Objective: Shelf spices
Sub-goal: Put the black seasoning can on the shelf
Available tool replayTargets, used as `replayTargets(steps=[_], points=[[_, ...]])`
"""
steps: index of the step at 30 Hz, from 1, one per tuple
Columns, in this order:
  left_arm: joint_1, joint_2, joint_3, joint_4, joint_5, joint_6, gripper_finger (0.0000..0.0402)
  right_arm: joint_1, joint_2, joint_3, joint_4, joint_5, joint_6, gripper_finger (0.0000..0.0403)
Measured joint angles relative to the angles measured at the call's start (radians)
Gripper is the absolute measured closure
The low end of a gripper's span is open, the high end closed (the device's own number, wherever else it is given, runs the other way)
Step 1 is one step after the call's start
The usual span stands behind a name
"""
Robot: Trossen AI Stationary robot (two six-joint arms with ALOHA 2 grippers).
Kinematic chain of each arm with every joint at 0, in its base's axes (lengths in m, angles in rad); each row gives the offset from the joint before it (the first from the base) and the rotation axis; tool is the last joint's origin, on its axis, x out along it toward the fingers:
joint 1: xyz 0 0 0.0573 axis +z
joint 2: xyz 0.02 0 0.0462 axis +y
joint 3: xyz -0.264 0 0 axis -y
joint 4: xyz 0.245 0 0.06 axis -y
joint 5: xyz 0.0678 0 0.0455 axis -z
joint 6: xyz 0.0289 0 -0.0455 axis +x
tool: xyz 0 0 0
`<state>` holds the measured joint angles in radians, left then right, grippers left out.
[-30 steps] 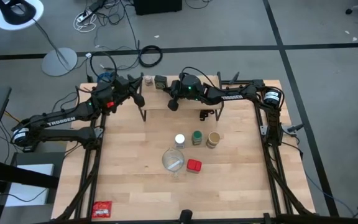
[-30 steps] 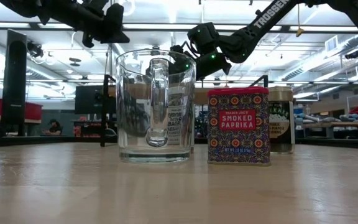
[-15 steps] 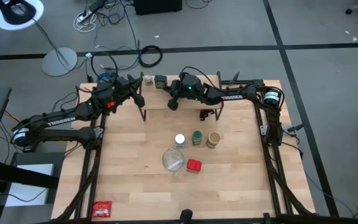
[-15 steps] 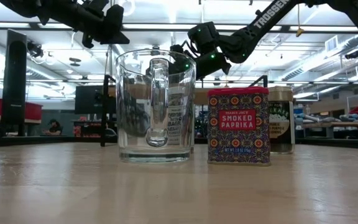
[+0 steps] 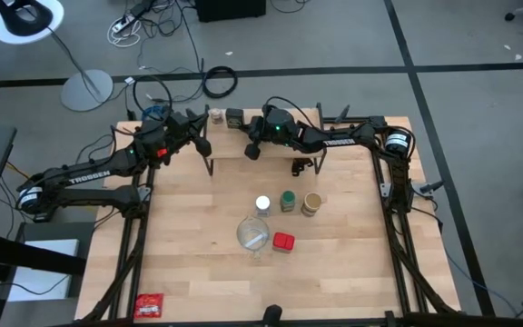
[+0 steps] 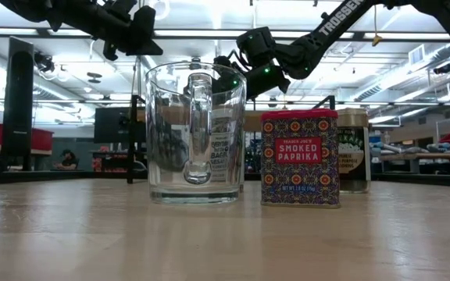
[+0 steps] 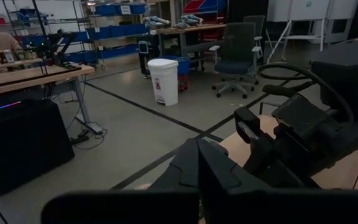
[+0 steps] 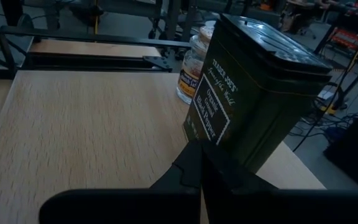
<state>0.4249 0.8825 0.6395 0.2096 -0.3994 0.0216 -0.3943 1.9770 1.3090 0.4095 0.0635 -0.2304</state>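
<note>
The shelf (image 5: 271, 150) stands at the table's far middle. On its left end are the dark green tin (image 8: 253, 87) and the tiny brownish jar (image 8: 194, 62), both resting on their bases. My right gripper (image 8: 197, 155) is shut and hovers over the plank right beside the tin's foot. My left gripper (image 7: 197, 165) is shut and held level off the shelf's left end, with nothing in it. On the tabletop stand the white-lidded jar (image 5: 262, 204), the green-lidded jar (image 5: 288, 200), the tan-lidded jar (image 5: 311, 203) and the red tin (image 6: 300, 158). My right gripper's shut fingertips reach the foot of the dark green tin's near side (image 8: 194, 134). They come almost level from the table's right. Whether they touch the tin I cannot tell. The tin stands with its base on the shelf plank.
A clear glass mug (image 6: 196, 133) stands beside the red tin in mid-table. A flat red packet (image 5: 149, 305) lies at the near left corner. The right arm (image 5: 334, 138) stretches over the shelf's right half. Bare wood lies between the jars and the shelf.
</note>
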Motion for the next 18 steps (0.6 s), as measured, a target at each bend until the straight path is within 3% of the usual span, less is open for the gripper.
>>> replayTargets(steps=[18], points=[[0.000, 0.000, 0.000, -0.029, 0.000, -0.003, 0.0401, 0.060, -0.033, -0.001, -0.047, 0.034, -0.045, 0.0403]])
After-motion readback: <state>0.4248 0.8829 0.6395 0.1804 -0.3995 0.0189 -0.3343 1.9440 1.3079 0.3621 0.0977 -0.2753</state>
